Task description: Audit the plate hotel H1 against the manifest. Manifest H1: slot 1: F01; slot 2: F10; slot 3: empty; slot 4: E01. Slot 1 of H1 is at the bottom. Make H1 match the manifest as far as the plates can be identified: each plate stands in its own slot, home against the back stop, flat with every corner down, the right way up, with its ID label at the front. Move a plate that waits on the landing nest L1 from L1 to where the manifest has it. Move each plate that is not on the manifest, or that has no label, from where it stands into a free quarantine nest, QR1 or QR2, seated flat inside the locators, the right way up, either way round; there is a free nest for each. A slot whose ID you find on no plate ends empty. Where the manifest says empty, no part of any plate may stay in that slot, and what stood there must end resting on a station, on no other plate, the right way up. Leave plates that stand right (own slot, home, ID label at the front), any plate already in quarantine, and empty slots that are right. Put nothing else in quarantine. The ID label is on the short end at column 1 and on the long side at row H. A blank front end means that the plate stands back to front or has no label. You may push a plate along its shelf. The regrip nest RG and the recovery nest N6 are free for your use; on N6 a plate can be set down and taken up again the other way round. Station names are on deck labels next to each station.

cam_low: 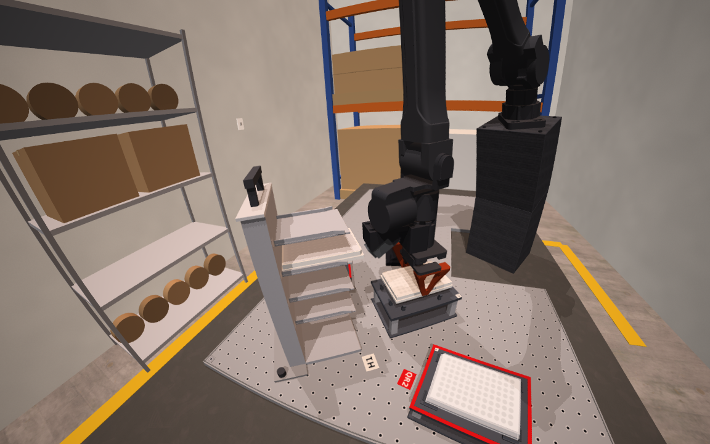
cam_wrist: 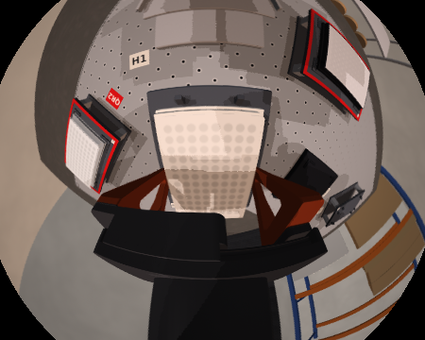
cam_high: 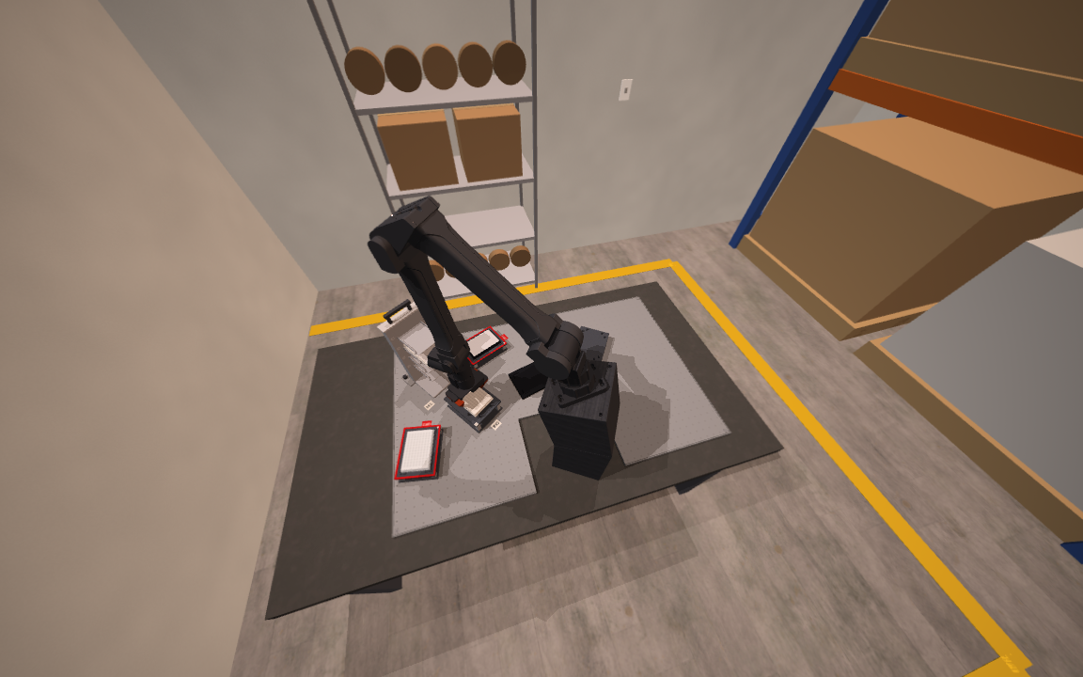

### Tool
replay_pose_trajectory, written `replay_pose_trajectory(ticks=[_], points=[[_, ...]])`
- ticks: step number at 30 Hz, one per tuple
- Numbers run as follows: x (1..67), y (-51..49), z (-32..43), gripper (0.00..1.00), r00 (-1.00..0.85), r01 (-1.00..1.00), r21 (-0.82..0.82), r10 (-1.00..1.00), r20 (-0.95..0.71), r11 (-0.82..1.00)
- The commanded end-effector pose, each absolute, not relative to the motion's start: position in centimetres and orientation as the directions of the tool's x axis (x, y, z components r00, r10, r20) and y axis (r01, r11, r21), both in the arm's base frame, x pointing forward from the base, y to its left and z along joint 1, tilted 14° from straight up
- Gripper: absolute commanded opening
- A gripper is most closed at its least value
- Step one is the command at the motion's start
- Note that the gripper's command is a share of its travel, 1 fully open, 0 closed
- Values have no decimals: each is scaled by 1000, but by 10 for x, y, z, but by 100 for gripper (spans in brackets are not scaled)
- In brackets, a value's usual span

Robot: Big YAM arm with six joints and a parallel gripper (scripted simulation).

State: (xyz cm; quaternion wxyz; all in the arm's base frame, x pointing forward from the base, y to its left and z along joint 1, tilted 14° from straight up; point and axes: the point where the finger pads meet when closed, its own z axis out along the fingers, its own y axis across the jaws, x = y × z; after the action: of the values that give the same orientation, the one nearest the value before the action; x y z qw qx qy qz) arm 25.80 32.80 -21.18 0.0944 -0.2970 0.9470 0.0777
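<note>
My gripper points down over a raised dark nest in front of the plate hotel H1. Its red fingers stand on both long sides of a white well plate and are shut on it, holding it at the level of the nest top. The plate and gripper also show in the top view. H1 holds one plate on an upper shelf, with its front end sticking out a little. The lower shelves look empty. I can read no ID labels on the plates.
The red-framed nest QR2 near the front holds a white plate. A second red-framed nest behind the arm also holds a plate. The arm's dark pedestal stands to the right. A small black block lies on the deck.
</note>
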Motion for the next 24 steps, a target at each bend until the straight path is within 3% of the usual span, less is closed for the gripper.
replay_pose_trajectory(ticks=[1, 24], points=[[258, 331, -203, 86, -805, -576, 94, -545, -235, 812], [257, 327, -182, 86, -805, -576, 94, -544, -238, 812]])
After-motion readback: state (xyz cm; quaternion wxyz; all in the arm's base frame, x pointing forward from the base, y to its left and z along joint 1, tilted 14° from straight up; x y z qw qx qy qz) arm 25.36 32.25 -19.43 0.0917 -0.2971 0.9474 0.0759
